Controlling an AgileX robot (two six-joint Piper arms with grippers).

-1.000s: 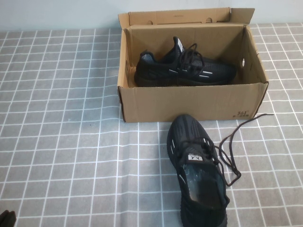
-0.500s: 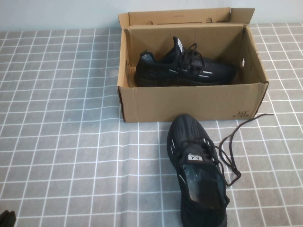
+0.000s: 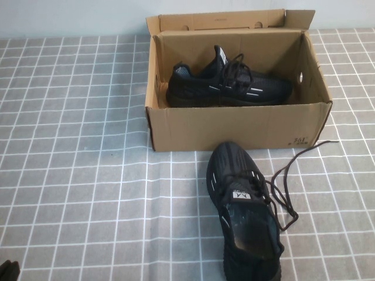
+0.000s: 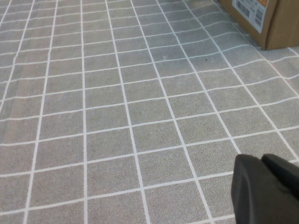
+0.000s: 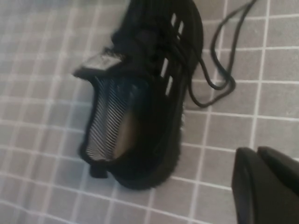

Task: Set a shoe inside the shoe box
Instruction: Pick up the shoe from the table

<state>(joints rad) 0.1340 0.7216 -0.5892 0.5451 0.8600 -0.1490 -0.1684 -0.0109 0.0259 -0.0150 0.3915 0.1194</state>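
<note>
Neither shoe has moved: the shoe (image 3: 243, 211) stays outside the box (image 3: 234, 126), with left gripper (image 4: 266, 189) and right gripper (image 5: 266, 184) pressed together, empty, so the task is unstarted.

A grey cloth ruled into squares by thin white lines (image 4: 117, 116) covers the bench, rippling slightly where it nears the shoe box (image 4: 275, 23). Only one brown cardboard corner of the box shows, at the edge of the picture, bearing a white barcode label (image 4: 250, 11) with an orange patch beside it. The left claw (image 4: 266, 189) hangs low over the cloth, its two black fingers pressed together and holding nothing, well apart from the box.
</note>
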